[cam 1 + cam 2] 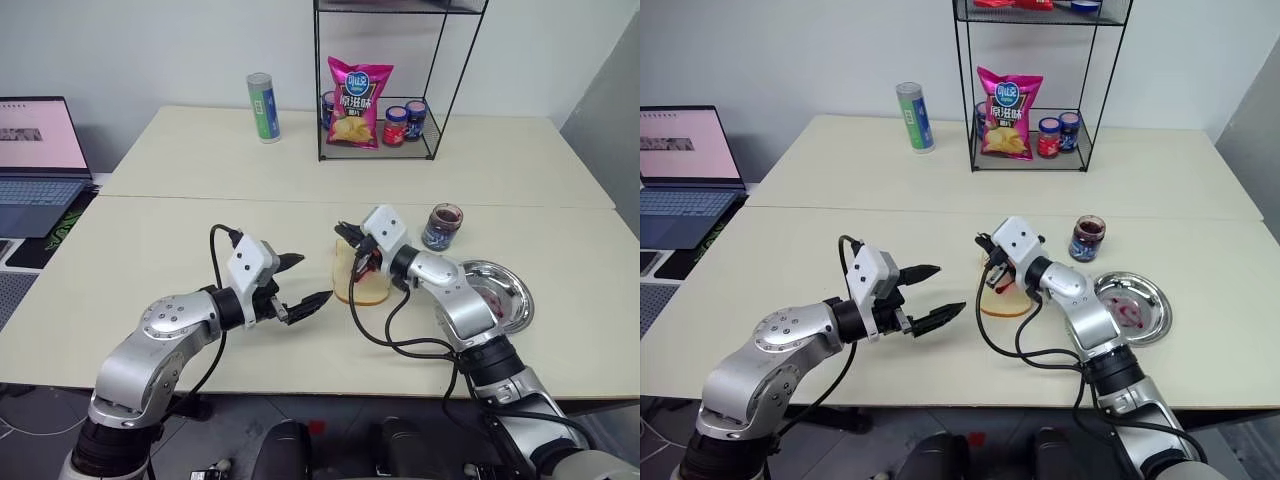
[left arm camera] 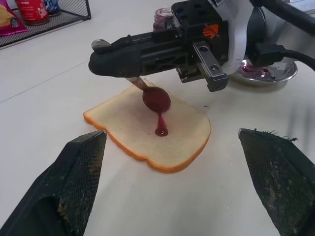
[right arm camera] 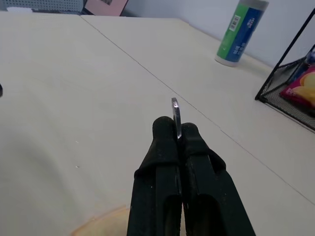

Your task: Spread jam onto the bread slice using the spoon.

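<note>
Below right gripper (image 2: 106,58), spoon (image 2: 155,97) drips jam (image 2: 161,131) onto bread slice (image 2: 147,129).

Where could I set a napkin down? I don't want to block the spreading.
Bare table lies between the laptop and the left gripper. It's crowded around the bread slice, right gripper, jam jar and plate.
</note>
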Controlling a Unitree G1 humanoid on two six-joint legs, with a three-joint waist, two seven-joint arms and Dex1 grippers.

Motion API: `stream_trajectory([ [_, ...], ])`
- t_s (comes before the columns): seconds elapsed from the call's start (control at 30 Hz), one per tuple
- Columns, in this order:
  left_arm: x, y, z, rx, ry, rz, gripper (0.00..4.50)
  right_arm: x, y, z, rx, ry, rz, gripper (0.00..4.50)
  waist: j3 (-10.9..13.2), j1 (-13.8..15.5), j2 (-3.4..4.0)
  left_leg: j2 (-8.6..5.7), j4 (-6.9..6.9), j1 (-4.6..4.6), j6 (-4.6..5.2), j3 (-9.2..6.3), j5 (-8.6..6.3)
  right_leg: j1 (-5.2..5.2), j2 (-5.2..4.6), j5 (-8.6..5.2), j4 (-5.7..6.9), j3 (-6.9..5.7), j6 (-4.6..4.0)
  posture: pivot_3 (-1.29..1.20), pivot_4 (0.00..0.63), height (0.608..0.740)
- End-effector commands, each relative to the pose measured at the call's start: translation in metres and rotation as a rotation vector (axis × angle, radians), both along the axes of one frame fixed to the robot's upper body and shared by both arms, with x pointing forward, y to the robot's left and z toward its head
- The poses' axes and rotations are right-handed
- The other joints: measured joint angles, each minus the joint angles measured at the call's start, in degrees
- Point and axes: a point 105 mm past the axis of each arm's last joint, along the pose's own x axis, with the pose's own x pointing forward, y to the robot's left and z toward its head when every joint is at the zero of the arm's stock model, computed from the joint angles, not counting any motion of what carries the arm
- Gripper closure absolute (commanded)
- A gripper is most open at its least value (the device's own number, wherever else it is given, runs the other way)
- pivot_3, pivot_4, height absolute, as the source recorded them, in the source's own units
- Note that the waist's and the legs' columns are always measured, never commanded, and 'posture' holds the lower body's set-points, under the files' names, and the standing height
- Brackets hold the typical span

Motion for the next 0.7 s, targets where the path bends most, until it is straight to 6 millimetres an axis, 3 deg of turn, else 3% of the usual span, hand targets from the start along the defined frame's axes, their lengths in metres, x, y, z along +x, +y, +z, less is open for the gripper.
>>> stream_trajectory([
  [0.03, 0.000, -0.005, 0.007, -0.002, -0.031, -0.030, 0.00, 0.001, -0.002, 0.029, 0.073, -0.065, -0.005, 4.49, 0.0, 0.0, 0.00, 0.00, 0.00, 0.00, 0.00, 0.00, 0.00, 0.00, 0.00, 0.00, 0.00, 0.00, 0.00, 0.00, 0.150, 0.740],
  [0.2, 0.001, -0.008, 0.007, -0.004, -0.033, -0.038, 0.00, 0.005, -0.009, 0.043, 0.277, 0.045, -0.052, 4.49, 0.0, 0.0, 0.00, 0.02, 0.00, 0.00, 0.00, -0.01, 0.00, 0.00, 0.01, 0.02, 0.01, 0.00, -0.03, 0.00, 0.150, 0.740],
  [0.3, 0.002, -0.010, 0.008, -0.007, -0.035, -0.046, 0.00, 0.003, -0.004, 0.032, 0.475, 0.279, -0.044, 4.49, 0.0, 0.0, 0.00, 0.04, 0.00, 0.01, -0.01, -0.03, 0.01, 0.01, 0.01, 0.03, 0.05, -0.01, -0.04, 0.00, 0.150, 0.740],
  [0.4, 0.001, -0.010, 0.007, -0.006, -0.035, -0.047, 0.00, -0.001, 0.000, 0.014, 0.529, 0.413, -0.037, 4.49, 0.0, 0.0, 0.00, 0.04, -0.01, 0.01, -0.01, -0.01, 0.00, 0.01, 0.01, 0.04, 0.04, 0.00, -0.05, 0.00, 0.150, 0.740],
  [0.53, 0.001, -0.009, 0.008, -0.004, -0.035, -0.045, 0.00, 0.002, -0.001, 0.001, 0.601, 0.512, -0.082, 4.49, 0.0, 0.0, 0.00, 0.01, -0.01, 0.01, -0.01, -0.01, 0.00, 0.01, -0.01, 0.03, 0.02, 0.00, -0.05, 0.00, 0.150, 0.740],
  [0.7, -0.001, -0.008, 0.007, -0.001, -0.034, -0.044, 0.00, 0.009, -0.005, -0.013, 0.552, 0.504, -0.135, 4.49, 0.0, -0.1, 0.00, 0.01, 0.00, 0.01, -0.01, -0.01, 0.00, 0.01, 0.00, 0.03, 0.02, -0.01, -0.04, 0.00, 0.150, 0.740],
])
